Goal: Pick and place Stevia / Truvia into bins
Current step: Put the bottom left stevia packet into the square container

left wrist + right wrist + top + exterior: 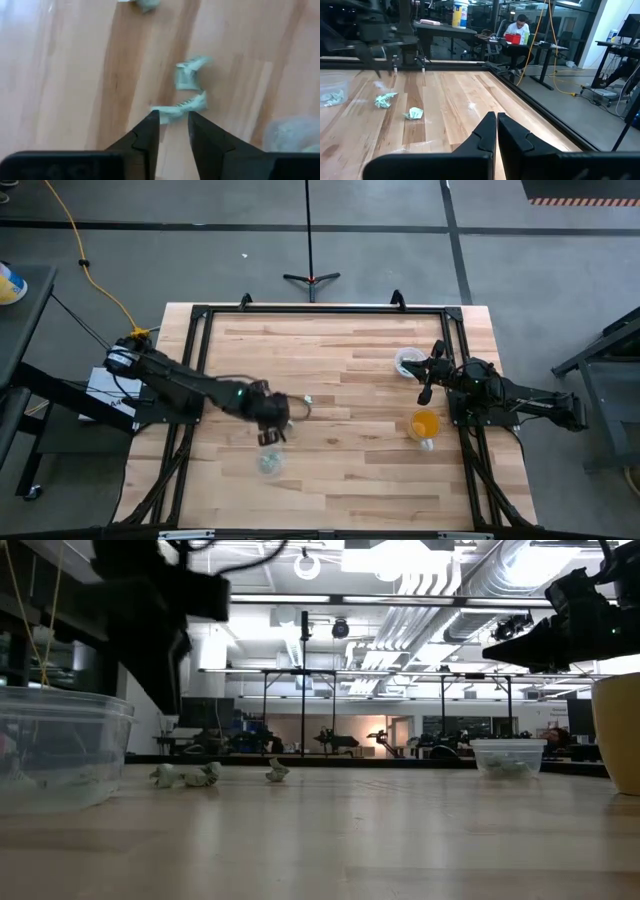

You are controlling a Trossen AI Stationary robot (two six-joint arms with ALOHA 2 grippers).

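Several crumpled pale green-and-white Stevia packets lie on the wooden table. In the left wrist view, two packets (179, 106) (190, 75) lie just beyond my left gripper (173, 117), and a third (145, 4) lies farther off. My left gripper (165, 690) is open and hangs above them, pointing down, clear of the table. One clear bin (270, 463) stands near it. The other clear bin (408, 362) holds packets and stands by my right gripper (425, 385), which is shut (496, 120) and holds nothing.
An orange translucent cup (424, 425) stands near the table's right edge, on the near side of my right gripper. A black frame (200, 315) runs around the tabletop. Bare wood stretches across the table's middle (350, 430). A person sits at a desk (517, 27) far behind.
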